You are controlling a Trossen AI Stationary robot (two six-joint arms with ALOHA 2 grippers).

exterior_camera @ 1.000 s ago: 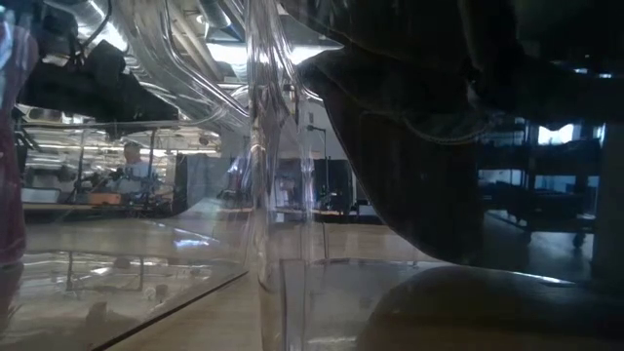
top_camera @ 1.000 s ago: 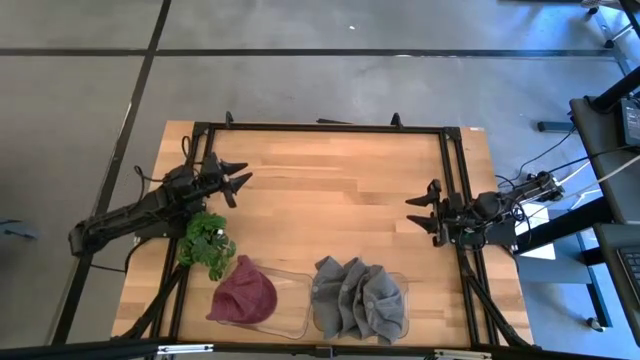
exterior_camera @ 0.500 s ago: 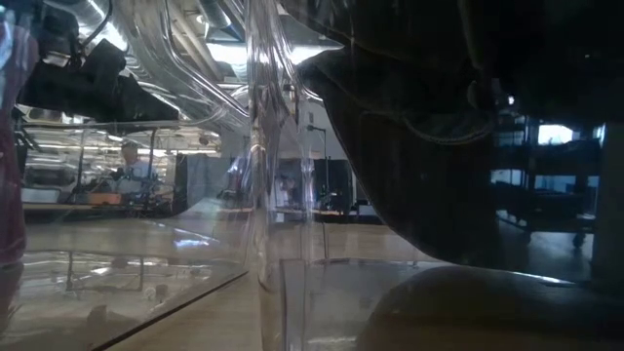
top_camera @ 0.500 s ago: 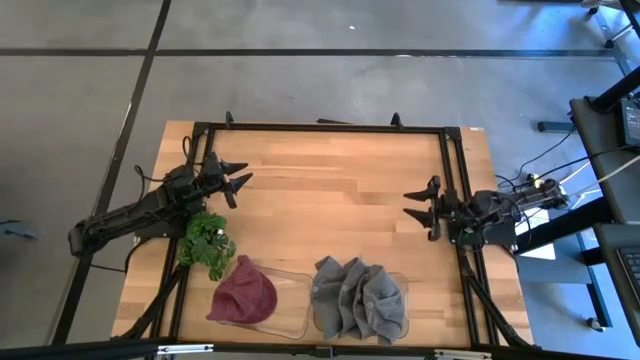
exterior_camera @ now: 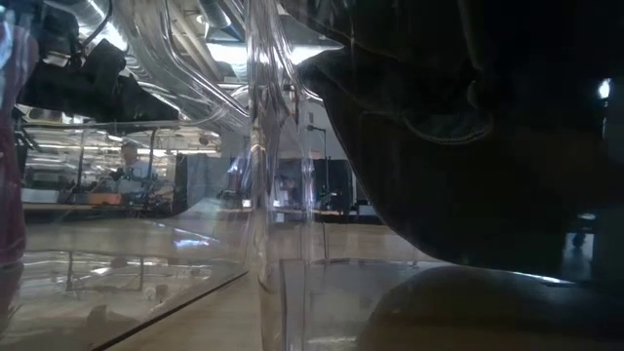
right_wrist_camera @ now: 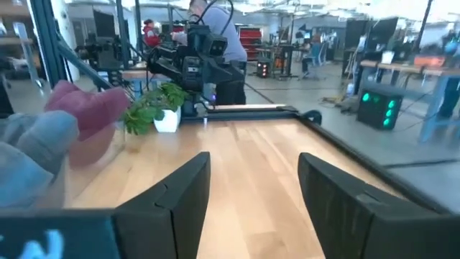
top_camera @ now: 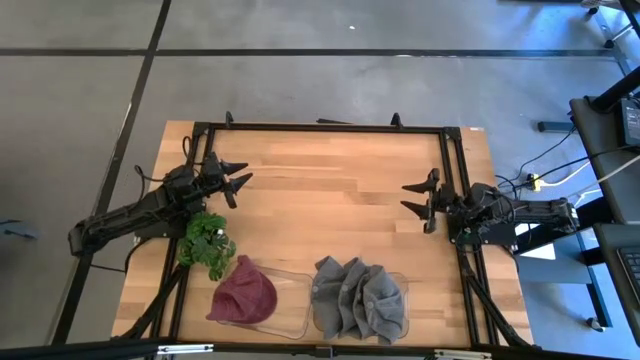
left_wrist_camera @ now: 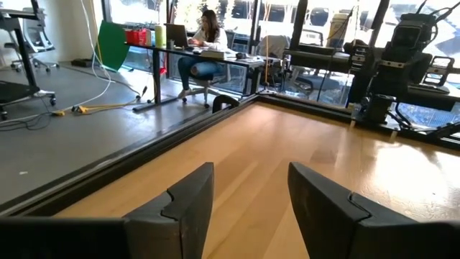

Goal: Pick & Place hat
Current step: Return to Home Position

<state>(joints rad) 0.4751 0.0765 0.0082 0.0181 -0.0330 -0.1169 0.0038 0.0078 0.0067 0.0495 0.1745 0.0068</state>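
Observation:
A maroon hat point(top_camera: 245, 294) lies in a clear tray point(top_camera: 292, 300) near the table's near edge, and it also shows in the right wrist view point(right_wrist_camera: 88, 108). Beside it, a pile of grey hats point(top_camera: 361, 298) fills a second clear container; in the low view the grey cloth point(exterior_camera: 439, 146) looms close. My left gripper point(top_camera: 240, 173) is open over bare wood at the table's left, far from the hats point(left_wrist_camera: 251, 173). My right gripper point(top_camera: 404, 197) is open at the table's right, beyond the grey pile point(right_wrist_camera: 253, 162).
A small green potted plant point(top_camera: 207, 243) stands just beyond the maroon hat, below my left arm. A black frame point(top_camera: 320, 128) runs round the table's far and side edges. Bare wood point(top_camera: 330, 190) lies between the two grippers. People sit at desks in the room behind.
My right arm has stretched out, carrying its open gripper a little toward the table's left and far edge. The left arm and the hats have stayed in place.

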